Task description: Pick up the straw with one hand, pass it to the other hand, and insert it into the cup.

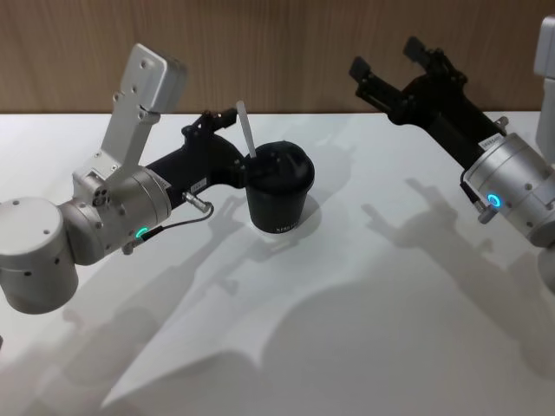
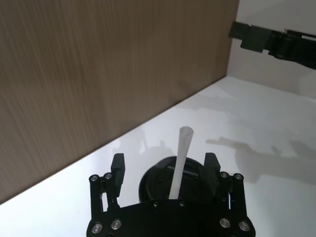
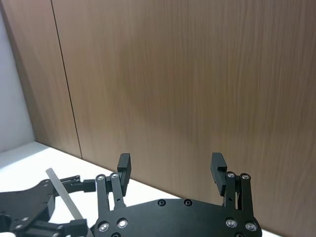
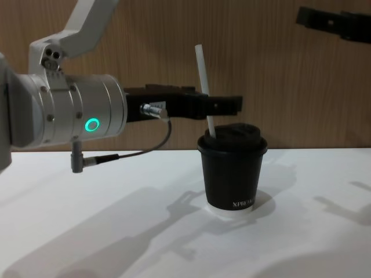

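White lettering low on the cup (image 4: 233,174) wall begins "XPRO"; the remaining letters are too small to read, and a small white label on the left arm's black body is likewise illegible. The cup is black paper with a black domed lid and a white base rim, standing upright on the white table (image 1: 364,329). The straw (image 4: 204,92), a thin straight white tube, stands in the lid, leaning slightly and rising well above it. The left pincer (image 2: 165,165) reaches level over the table with its fingers spread wide to either side of the lid; the straw rises between them, and neither finger visibly touches it, so it grips nothing. A silver wrist with a glowing green ring and a thin cable sits behind this pincer. The right pincer (image 3: 170,165) hangs well apart from the cup, raised above the table before the wooden wall panel (image 3: 197,74), its fingers parted wide and empty. Arm shadows (image 1: 260,347) fall across the table on the near side of the cup.
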